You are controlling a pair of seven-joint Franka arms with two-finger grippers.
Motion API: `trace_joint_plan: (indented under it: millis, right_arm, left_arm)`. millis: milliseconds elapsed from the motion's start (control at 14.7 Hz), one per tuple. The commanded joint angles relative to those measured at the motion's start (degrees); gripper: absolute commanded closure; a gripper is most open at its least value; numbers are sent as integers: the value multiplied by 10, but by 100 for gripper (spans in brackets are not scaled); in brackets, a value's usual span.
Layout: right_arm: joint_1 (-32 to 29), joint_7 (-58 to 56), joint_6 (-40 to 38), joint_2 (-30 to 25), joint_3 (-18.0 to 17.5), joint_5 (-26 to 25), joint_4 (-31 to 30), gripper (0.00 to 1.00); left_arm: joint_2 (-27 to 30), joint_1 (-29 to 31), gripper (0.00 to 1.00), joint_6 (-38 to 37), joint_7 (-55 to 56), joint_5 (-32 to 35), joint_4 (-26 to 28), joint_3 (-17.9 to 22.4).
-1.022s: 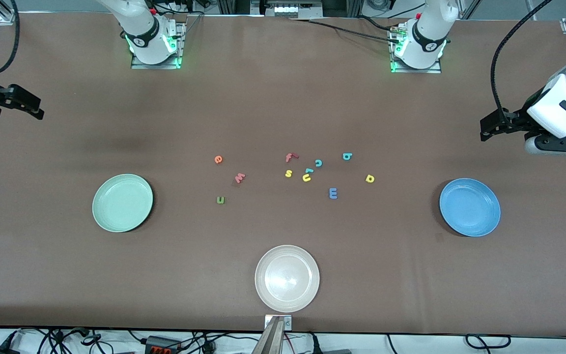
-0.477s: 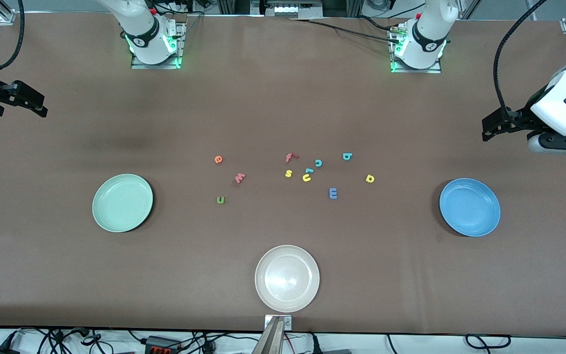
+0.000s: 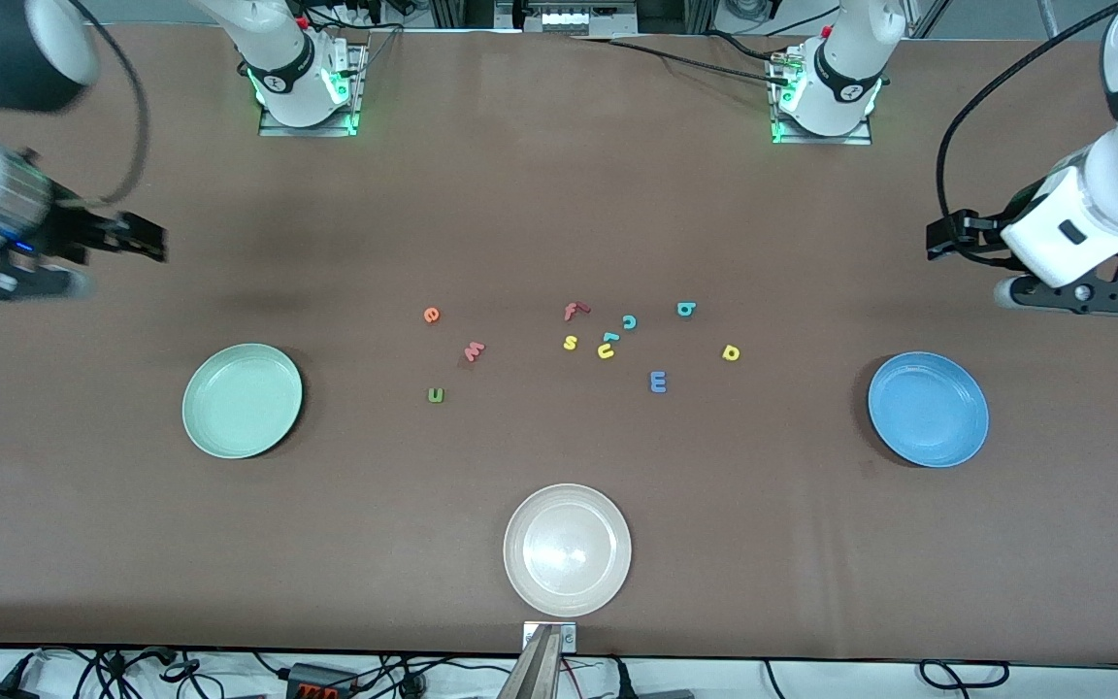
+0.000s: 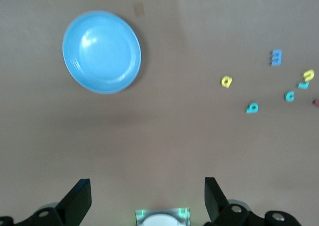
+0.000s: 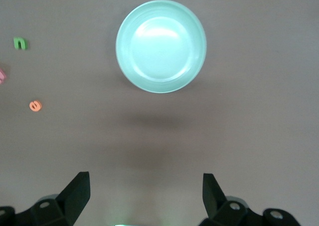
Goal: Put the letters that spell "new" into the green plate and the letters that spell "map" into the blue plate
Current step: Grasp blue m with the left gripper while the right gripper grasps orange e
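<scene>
Both end effectors hang released over bare worktop. The left end effector (image 3: 937,240) has the blue plate (image 3: 928,409) at its 6 o'clock in the front view; the right end effector (image 3: 147,241) has the green plate (image 3: 242,400) at 5 o'clock (letters lie between the plates).

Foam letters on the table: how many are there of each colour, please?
Yellow: 3 (s, u, p)
Teal: 3 (c, b, small stick)
Red or salmon: 2 (f, w)
Orange: 1 (e)
Green: 1 (n)
Blue: 1 (m)
Total: 11
</scene>
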State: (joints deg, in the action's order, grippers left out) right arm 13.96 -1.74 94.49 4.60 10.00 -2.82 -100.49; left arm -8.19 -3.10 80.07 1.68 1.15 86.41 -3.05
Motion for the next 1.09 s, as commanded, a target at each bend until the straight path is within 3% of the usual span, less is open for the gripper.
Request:
trace_joint_plan:
  millis: [0, 272, 545, 681, 1022]
  right_arm:
    - [41, 3, 7, 43, 3, 23, 6, 0]
    - [77, 3, 37, 109, 3, 71, 6, 0]
    - [134, 14, 61, 143, 3, 73, -21, 0]
    - [183, 79, 137, 145, 3, 73, -68, 0]
    - [230, 112, 209, 225, 3, 72, -75, 0]
  left_arm:
    - [-31, -41, 0, -32, -4, -10, -23, -2]
    - [-74, -109, 0, -8, 2, -5, -22, -3]
    - [-144, -163, 0, 119, 101, -20, -18, -4]
    - [-181, -186, 0, 183, 161, -36, -17, -4]
    - [-272, -190, 0, 321, 227, -76, -15, -5]
